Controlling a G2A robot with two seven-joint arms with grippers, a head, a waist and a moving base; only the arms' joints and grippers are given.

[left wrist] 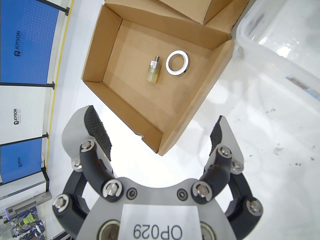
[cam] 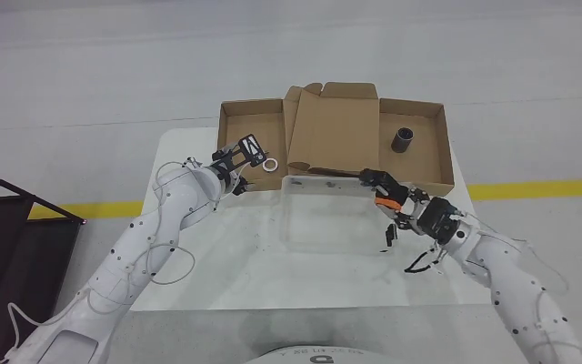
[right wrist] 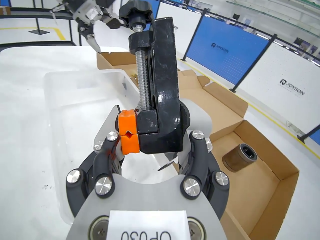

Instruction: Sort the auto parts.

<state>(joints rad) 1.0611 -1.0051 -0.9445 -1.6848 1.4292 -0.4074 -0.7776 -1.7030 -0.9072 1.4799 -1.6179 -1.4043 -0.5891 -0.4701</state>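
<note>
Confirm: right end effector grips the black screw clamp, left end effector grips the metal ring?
No. The left wrist view shows the left end effector open, with the metal ring lying loose in the cardboard box. The right end effector does grip the black screw clamp.

Masked by the black clamp (right wrist: 160,76): fingertips of the right gripper (right wrist: 152,126). Too small to identify: dark streak (cam: 318,170) at the 12 o'clock rim of the clear bin (cam: 285,218). Screened by the left gripper (cam: 247,153): 7 o'clock corner of the left cardboard box (cam: 245,118).
</note>
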